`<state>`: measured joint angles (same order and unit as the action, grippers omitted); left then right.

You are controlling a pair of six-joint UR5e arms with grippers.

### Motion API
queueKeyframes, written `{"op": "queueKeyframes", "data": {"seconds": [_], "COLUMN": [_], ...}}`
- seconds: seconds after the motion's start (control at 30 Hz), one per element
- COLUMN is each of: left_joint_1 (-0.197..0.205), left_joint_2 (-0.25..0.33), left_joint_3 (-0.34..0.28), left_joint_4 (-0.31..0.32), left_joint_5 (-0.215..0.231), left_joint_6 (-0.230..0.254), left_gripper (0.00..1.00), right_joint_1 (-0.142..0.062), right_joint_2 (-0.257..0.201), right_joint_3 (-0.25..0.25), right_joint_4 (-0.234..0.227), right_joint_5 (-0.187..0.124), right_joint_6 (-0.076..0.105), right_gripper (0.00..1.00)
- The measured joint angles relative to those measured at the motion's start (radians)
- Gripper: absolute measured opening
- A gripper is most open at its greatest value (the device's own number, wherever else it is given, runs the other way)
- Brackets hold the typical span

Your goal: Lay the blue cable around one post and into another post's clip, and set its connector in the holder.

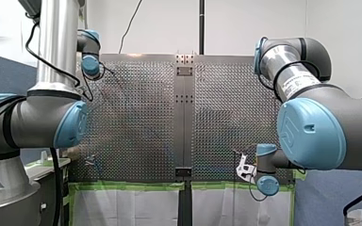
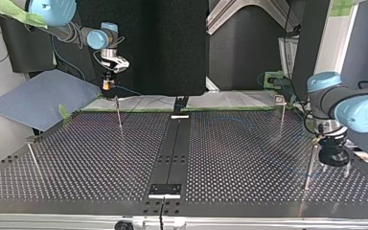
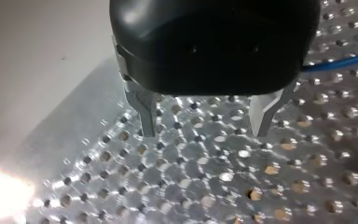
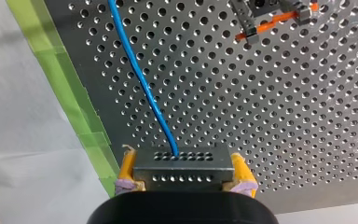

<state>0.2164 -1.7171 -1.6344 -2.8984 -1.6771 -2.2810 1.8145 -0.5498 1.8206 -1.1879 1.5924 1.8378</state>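
Right gripper (image 4: 184, 161): pads (image 4: 127, 167) pinching connector (image 4: 182, 173), cable (image 4: 140, 79) running ahead over table (image 4: 284, 116).
Left gripper (image 3: 205, 119): spread, empty, cable just beside it.
Risk you carry: loose cable may snag a post (image 2: 119, 114) or twist the connector in the pads if you swing fast.

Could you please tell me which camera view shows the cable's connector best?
The right wrist view: the connector sits close, clamped in my right pincer. Top and front views show it too small to make out; the left wrist view lacks it.
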Motion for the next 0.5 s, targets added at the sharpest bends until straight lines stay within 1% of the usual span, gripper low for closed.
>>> {"op": "queueKeyframes", "data": {"seconds": [0.33, 0.5], "left_joint_1": [0.007, 0.008], "left_joint_2": [0.001, 0.001], "left_joint_3": [-0.087, -0.100], "left_joint_4": [0.090, 0.119], "left_joint_5": [0.082, 0.117], "left_joint_6": [-0.090, -0.129], "left_gripper": [1.00, 1.00], "right_joint_1": [0.005, 0.006], "right_joint_2": [0.000, 0.000], "right_joint_3": [-0.002, -0.002], "right_joint_4": [0.001, 0.003], "right_joint_5": [0.000, 0.000], "right_joint_6": [-0.003, -0.005], "right_gripper": [0.00, 0.00]}}
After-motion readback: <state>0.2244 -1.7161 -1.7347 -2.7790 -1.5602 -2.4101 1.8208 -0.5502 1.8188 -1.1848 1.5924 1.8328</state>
